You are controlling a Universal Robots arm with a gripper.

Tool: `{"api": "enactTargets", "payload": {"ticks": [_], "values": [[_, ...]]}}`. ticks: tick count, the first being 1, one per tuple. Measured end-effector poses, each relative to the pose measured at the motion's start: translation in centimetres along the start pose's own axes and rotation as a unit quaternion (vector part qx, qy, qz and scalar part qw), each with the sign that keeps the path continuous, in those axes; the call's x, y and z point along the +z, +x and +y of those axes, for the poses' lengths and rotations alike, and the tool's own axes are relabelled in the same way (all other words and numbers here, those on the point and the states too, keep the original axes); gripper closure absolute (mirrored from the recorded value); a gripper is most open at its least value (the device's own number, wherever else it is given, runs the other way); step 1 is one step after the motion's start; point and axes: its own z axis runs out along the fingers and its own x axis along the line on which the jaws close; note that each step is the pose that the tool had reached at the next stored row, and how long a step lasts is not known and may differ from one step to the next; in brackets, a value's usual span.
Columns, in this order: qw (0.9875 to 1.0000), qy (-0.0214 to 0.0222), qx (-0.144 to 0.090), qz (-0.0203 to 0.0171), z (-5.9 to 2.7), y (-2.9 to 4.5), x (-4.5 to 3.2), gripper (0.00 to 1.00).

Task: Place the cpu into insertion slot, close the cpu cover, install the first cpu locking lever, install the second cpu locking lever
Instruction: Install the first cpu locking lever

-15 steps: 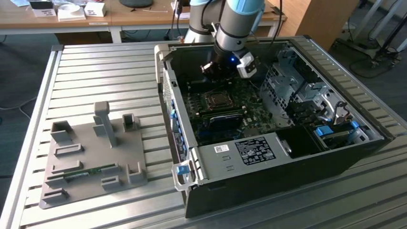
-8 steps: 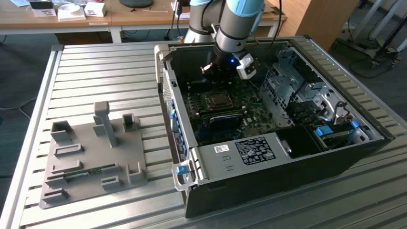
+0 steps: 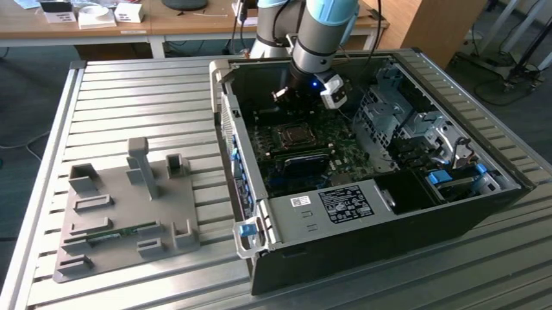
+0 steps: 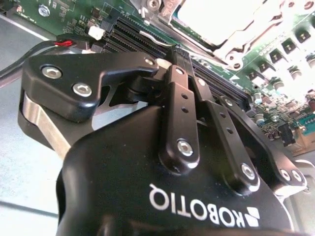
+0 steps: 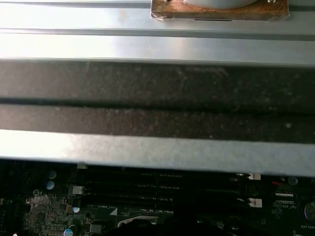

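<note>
Reaching down into the open case with the gripper pressed together, nothing visible between the fingertips. Closed on purpose, by the look of it: more use as one blunt tip for pushing small metal parts than as a clamp, given the cpu seemingly already seated. Hovering close above the memory slots of the board, with no contact to be made out.

Just ahead of the tips, the socket, with the cpu flat inside it and ringed by the cover. Whether that cover is fully down: cannot tell. Same for the two locking levers, latched or not. Seated low and level, presumably for clamping under the frame without tilting on the contacts.

Behind the gripper, the dark case wall, and beyond that the slatted table. Laid on its side, that case, most likely to turn the board upward toward a reach from above.

Well apart from the gripper, outside the case, a grey fixture on the table with a green strip lying in one recess, probably parked there as a holder for parts.
</note>
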Motion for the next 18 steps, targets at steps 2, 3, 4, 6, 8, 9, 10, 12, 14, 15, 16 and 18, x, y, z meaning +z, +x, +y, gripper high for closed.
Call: {"api": "enactTargets", "payload": {"ticks": [2,3,4,6,8,9,10,12,14,15,16,18], "values": [[1.0,0.0001,0.0,0.0,0.0,0.0,0.0,0.89],[1.0,0.0,0.0,0.0,0.0,0.0,0.01,0.89],[1.0,0.0,0.0,0.0,0.0,0.0,0.01,0.89],[1.0,0.0,0.0,0.0,0.0,0.0,0.02,0.89],[1.0,0.0,0.0,0.0,0.0,0.0,0.02,0.89],[1.0,-0.0001,0.0,-0.0001,0.0,0.0,0.02,0.89],[1.0,-0.0001,0.0,-0.0001,0.0,0.0,0.03,0.89],[1.0,-0.0001,0.0,-0.0001,0.01,-0.01,0.03,0.89],[1.0,-0.0001,0.0,-0.0002,0.01,-0.01,0.03,0.89],[1.0,0.0,0.001,-0.0003,0.02,-0.01,0.03,0.89],[1.0,-0.0001,0.002,-0.0006,0.02,-0.01,0.03,0.89],[1.0,0.0,0.005,-0.0011,0.02,-0.01,0.03,0.89]]}}
